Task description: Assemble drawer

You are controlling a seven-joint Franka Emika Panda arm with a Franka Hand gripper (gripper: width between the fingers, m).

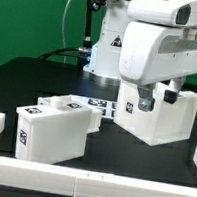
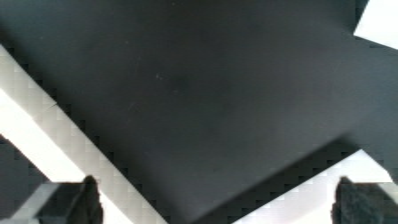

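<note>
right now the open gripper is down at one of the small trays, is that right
Not quite. The gripper is down at the big box on the exterior view's right, not at a small tray. The two small trays sit apart from it on that view's left. The exterior view shows this. It is open, as you said.

My arm casing gleams glossy white; drawer shell and nearest tray look matte white plastic; tabletop matte black, seemingly smooth.
</note>
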